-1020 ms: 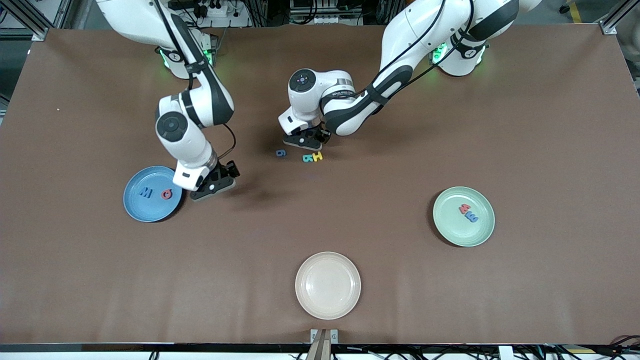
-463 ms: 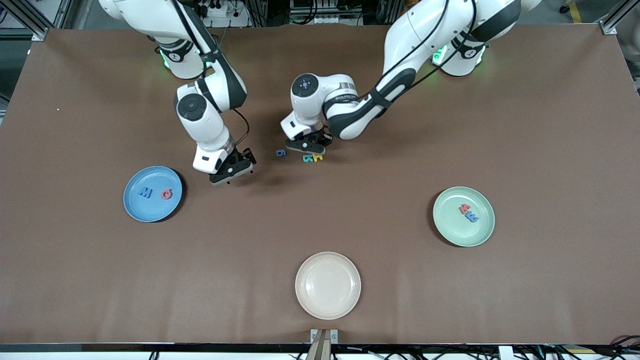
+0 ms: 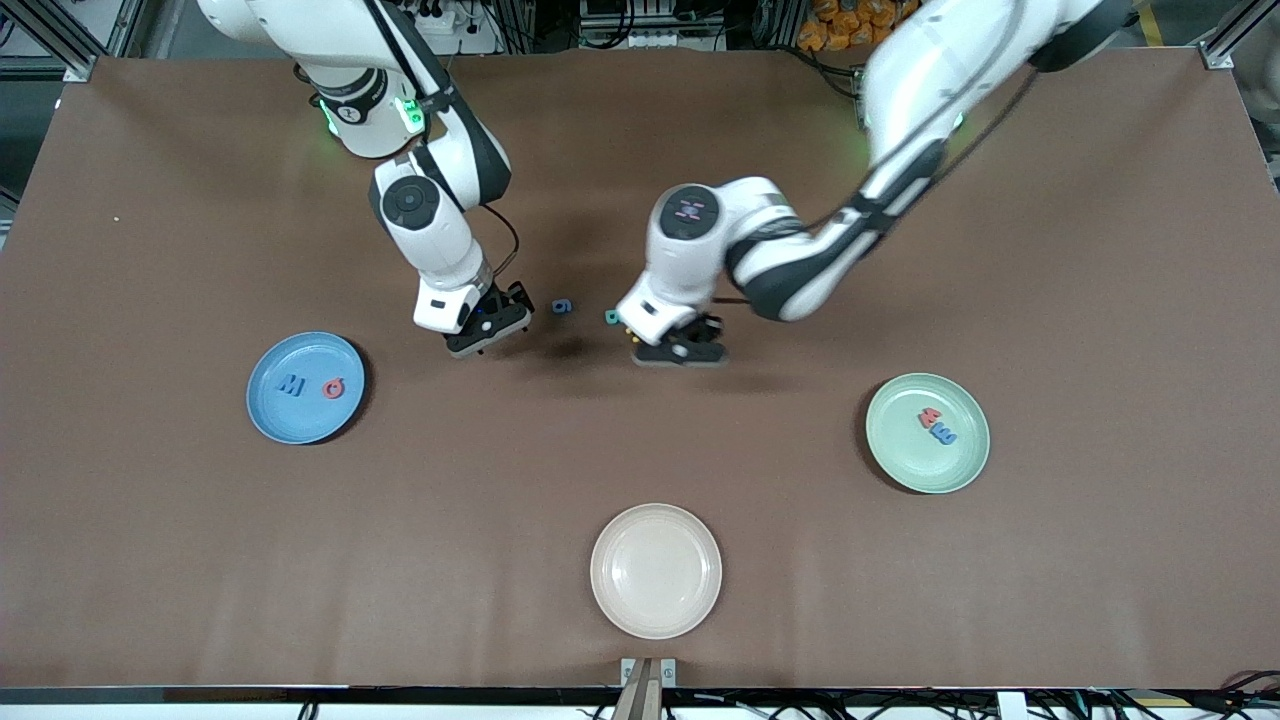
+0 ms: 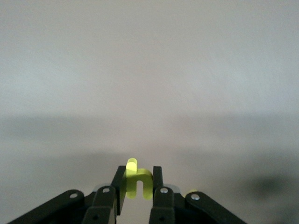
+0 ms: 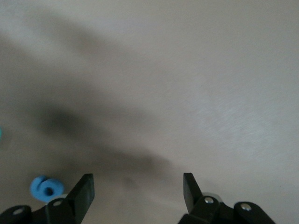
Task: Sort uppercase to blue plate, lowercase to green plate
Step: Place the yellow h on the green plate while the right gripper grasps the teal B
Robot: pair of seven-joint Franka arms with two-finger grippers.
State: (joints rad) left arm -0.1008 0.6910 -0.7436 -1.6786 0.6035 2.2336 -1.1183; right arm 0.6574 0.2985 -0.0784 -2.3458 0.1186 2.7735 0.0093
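My left gripper (image 3: 680,350) (image 4: 138,172) is shut on a lowercase yellow h (image 4: 133,179) and hangs over bare table beside the teal piece (image 3: 611,316). My right gripper (image 3: 487,328) (image 5: 138,184) is open and empty, low over the table beside the lowercase blue g (image 3: 562,306) (image 5: 46,186). The blue plate (image 3: 270,415) holds an uppercase blue M (image 3: 291,384) and a red G (image 3: 333,387). On the green plate (image 3: 900,460) lie a small red piece (image 3: 930,415) and a blue m (image 3: 942,433).
A cream plate (image 3: 655,610) sits near the table's front edge, midway between the two coloured plates. Both arms reach into the middle of the table, close to each other.
My left gripper closed on the yellow h and carried it away from the letter group toward the front camera. My right arm swung from the blue plate's rim toward the blue g.
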